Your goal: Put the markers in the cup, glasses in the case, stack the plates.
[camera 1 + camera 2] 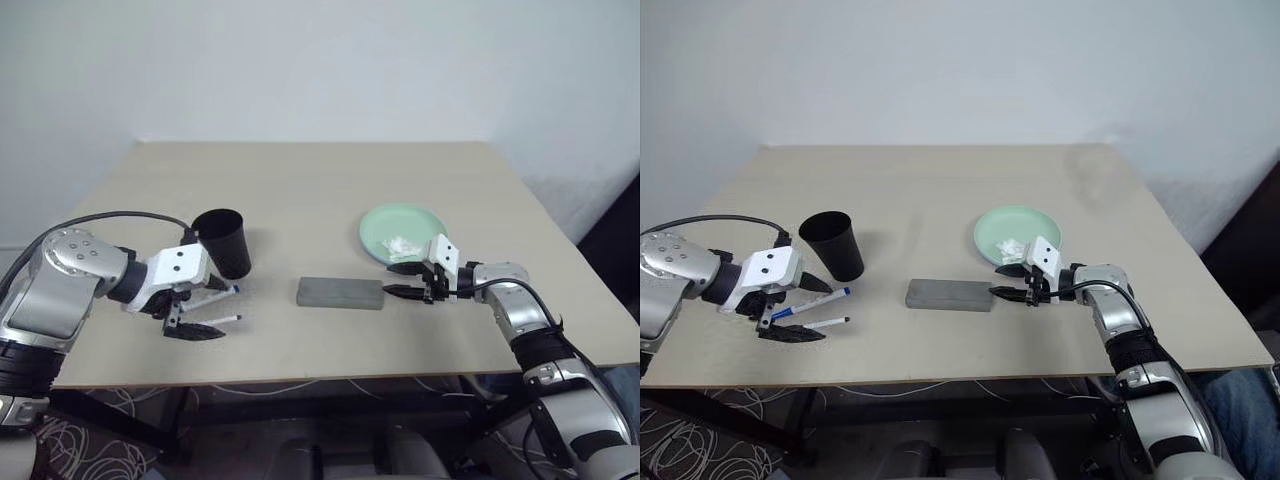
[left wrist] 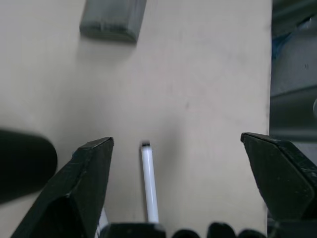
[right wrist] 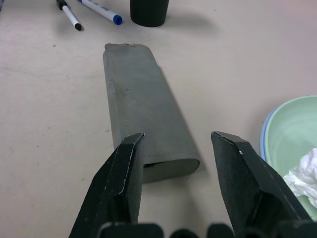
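On the near left of the table (image 1: 320,180) in the left eye view, the left gripper (image 1: 190,325) hung just over two markers lying side by side: a blue-capped marker (image 1: 222,291) nearer the cup (image 1: 224,241) and a black-tipped marker (image 1: 222,320) nearer the table's edge. Its jaws stood wide apart and held nothing, the forearm reaching in from the left with the fingers pitched steeply down. The cup stood upright just behind the gripper. The marker step looked to be the one in hand, with neither marker yet in the cup; the next move would call for settling the jaws around one marker, closing on it and carrying it up over the rim. In the right eye view, the closed grey case (image 1: 949,294) lay flat at mid-table, and the right gripper (image 1: 1008,292) reached in nearly level from the right, its fingers partly apart and empty, their tips just beside the case's near end. Behind it sat the mint green plate (image 1: 1025,226), a crumpled white scrap (image 1: 1012,247) lying in it. In the left wrist view, the spread fingers (image 2: 86,173) framed the black-tipped marker, which lay on bare table between them, touching neither. In the right wrist view, the case's end sat just ahead of the gap between the fingers (image 3: 124,168), and a light blue plate (image 3: 264,144) showed as a rim under the green one, so the plates looked already stacked. The glasses could not be made out anywhere.
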`<state>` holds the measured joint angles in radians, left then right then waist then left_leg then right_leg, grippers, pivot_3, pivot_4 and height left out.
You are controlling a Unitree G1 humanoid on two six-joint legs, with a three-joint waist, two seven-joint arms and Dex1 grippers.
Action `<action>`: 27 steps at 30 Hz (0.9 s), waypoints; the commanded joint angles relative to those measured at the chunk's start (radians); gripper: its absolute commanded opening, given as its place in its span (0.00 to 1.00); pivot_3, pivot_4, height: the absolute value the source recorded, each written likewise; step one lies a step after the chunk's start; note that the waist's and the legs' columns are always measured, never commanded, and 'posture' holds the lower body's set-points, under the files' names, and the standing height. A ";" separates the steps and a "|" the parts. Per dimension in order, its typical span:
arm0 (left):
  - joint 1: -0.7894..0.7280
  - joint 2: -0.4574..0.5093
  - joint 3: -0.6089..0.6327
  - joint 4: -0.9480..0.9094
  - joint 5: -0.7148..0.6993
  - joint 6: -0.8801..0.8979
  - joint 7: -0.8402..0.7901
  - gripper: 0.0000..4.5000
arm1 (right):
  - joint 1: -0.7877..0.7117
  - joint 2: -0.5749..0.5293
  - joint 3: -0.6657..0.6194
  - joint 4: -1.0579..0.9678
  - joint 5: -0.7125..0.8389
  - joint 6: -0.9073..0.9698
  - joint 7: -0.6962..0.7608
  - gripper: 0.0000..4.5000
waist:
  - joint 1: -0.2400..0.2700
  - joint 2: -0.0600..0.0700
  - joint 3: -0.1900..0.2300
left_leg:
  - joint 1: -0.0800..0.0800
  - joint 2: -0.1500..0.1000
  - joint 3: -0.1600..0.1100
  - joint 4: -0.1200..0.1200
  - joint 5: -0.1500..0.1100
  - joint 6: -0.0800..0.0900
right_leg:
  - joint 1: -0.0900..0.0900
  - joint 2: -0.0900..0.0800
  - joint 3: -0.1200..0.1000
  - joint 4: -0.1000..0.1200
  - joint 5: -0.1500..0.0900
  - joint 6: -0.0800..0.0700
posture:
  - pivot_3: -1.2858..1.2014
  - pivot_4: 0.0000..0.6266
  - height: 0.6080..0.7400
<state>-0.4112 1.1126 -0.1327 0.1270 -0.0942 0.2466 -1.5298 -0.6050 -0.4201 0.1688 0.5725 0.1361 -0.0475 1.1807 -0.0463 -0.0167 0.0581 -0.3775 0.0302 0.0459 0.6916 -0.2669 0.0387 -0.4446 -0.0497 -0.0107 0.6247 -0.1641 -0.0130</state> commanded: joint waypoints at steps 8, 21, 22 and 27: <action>-0.121 -0.021 -0.109 0.212 0.150 -0.091 0.000 0.99 | -0.019 -0.001 -0.013 -0.011 0.001 -0.022 -0.004 0.52 | 0.001 0.000 0.000 | -0.001 -0.001 0.001 0.000 0.000 0.000 | 0.000 -0.001 0.000 -0.001 0.000 0.000 | 0.52 0.00 0.86; -0.129 -0.075 -0.173 0.286 0.231 -0.111 0.033 0.99 | -0.008 0.001 -0.014 -0.022 0.004 -0.016 -0.015 0.52 | 0.001 0.000 0.000 | -0.001 0.000 0.000 0.000 0.000 0.000 | 0.000 -0.001 0.000 0.000 0.000 0.000 | 0.52 0.00 0.86; -0.129 -0.076 -0.173 0.286 0.232 -0.112 0.033 0.95 | -0.007 0.001 -0.014 -0.023 0.004 -0.016 -0.016 0.52 | 0.001 0.000 0.000 | -0.001 0.000 0.000 0.000 0.000 0.000 | 0.000 -0.001 0.000 0.000 0.000 0.000 | 0.52 0.00 0.86; -0.122 -0.080 -0.170 0.283 0.233 -0.120 0.032 0.63 | -0.005 0.000 -0.014 -0.025 0.005 -0.017 -0.017 0.52 | 0.001 0.000 0.000 | -0.001 0.000 0.000 0.000 0.000 0.000 | 0.000 -0.001 0.000 0.000 0.000 0.000 | 0.52 0.00 0.86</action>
<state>-0.5205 1.0317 -0.3134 0.4194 0.1383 0.1385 -1.4986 -0.6030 -0.4162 0.1696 0.5786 0.1353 -0.0533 1.1666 -0.0454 -0.0171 0.0578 -0.3788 0.0299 0.0461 0.6917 -0.2669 0.0388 -0.4450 -0.0504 -0.0109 0.6244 -0.1640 -0.0129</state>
